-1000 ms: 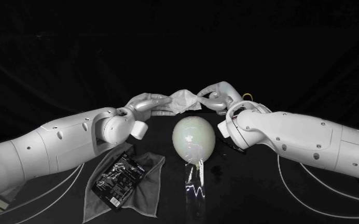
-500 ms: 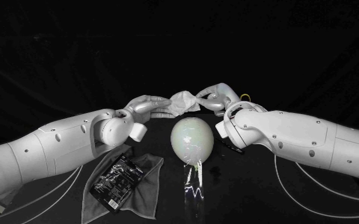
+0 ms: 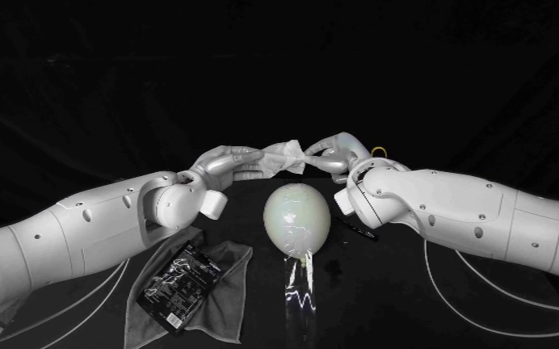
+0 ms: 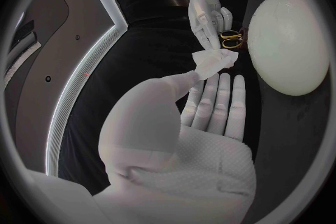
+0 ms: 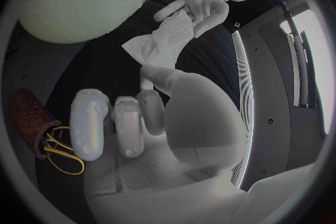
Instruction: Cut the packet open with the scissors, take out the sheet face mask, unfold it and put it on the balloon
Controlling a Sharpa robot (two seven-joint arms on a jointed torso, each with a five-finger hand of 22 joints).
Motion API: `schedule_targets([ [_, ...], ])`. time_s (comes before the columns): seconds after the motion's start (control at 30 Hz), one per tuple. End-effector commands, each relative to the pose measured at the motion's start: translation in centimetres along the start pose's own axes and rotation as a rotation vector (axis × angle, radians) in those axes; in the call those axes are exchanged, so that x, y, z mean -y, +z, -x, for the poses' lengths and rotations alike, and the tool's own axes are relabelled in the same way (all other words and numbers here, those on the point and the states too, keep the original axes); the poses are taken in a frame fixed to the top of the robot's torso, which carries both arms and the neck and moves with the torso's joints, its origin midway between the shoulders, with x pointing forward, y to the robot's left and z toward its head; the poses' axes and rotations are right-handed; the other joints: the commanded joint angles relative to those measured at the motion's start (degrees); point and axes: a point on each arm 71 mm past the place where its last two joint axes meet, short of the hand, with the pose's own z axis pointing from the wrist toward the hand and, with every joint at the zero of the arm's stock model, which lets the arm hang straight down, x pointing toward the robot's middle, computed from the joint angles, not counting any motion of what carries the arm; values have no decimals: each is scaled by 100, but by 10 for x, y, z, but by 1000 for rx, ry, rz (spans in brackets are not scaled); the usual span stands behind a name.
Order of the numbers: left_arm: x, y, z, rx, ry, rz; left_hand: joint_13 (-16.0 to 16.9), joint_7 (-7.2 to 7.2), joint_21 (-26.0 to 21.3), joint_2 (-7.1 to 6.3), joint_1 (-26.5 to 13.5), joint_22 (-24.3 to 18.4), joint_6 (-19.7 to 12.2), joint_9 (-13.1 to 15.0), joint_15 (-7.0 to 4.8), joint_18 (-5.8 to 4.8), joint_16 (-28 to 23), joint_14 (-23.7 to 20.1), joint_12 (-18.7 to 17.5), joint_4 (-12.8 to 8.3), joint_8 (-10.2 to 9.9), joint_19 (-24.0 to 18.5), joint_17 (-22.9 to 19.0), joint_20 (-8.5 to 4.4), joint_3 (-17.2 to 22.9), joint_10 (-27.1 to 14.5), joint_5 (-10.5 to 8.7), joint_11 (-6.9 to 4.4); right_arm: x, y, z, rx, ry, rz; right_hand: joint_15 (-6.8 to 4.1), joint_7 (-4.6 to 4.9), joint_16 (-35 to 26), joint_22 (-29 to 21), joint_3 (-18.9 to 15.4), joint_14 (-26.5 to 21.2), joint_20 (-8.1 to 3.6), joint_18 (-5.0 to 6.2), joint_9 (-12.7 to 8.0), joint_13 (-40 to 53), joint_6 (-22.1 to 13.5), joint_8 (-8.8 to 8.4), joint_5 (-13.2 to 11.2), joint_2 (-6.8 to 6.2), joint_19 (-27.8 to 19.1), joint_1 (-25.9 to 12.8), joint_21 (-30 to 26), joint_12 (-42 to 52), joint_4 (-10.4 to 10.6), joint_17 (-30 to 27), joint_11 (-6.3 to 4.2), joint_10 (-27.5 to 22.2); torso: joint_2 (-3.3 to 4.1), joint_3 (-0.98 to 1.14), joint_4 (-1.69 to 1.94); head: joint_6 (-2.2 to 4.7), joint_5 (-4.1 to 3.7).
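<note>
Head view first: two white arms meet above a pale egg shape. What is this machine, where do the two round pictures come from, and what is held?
It is a robot with two white arms, each ending in a silver hand. The head view looks down from its head; each round picture comes from a camera at one wrist. The left hand and right hand hold a crumpled white sheet face mask between their fingers, near a pale oval balloon. On the black table lies a grey cloth bearing a dark packet, and yellow-handled scissors stand in a brown cup.
</note>
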Motion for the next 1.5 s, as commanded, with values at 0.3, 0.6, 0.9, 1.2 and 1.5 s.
schedule_targets([
  [0.3,1,2,-7,-78,-37,9,5,97,-25,-5,-99,-15,-10,483,0,-104,14,49,19,29,59,-6,-23,-15,65,45,32,9,2,5,-1,-21,11,-15,-46,0,11,1224,21,560,-31,-40,216,705,24,370,2,55,172,-30,0,6,-13,1348,-19,179,2,4,3,-1,-50],
  [0.6,-1,2,-7,-83,-35,29,21,64,25,-18,-159,-8,-45,531,-68,-36,87,291,83,79,99,115,-44,-28,75,308,36,-51,5,10,2,-30,12,-26,-47,0,13,1222,20,561,-31,-39,217,704,21,371,1,57,169,-35,-5,4,-15,1352,-19,179,2,1,8,-3,-65],
  [0.9,0,3,-8,-81,-35,25,41,-7,102,-30,-172,10,-75,565,-187,60,156,626,198,90,116,281,-69,-35,63,744,33,-175,4,10,-3,-87,5,-28,-46,4,0,1210,14,555,-32,-30,218,682,10,371,-2,56,149,-49,-47,-32,-16,1328,-17,165,-3,1,5,1,-69],
  [1.2,1,5,-9,-73,-37,3,19,-43,131,-18,-171,10,-74,576,-236,96,136,783,179,100,112,356,-112,-32,58,904,33,-221,2,12,-5,-89,4,-13,-12,75,-39,1175,-38,538,-18,-8,181,603,-239,257,-4,49,88,-129,-161,-173,-24,1264,36,102,4,2,7,11,-73],
  [1.5,4,7,-5,-36,-40,-18,12,-65,290,2,-157,66,-64,587,-313,141,152,1093,133,95,94,632,-156,-99,17,1091,34,-267,-4,11,0,-75,11,99,156,300,-69,1128,-351,523,106,18,37,446,-708,-97,10,-12,-2,-217,-325,-456,-57,1216,231,-64,2,1,2,-3,-68],
])
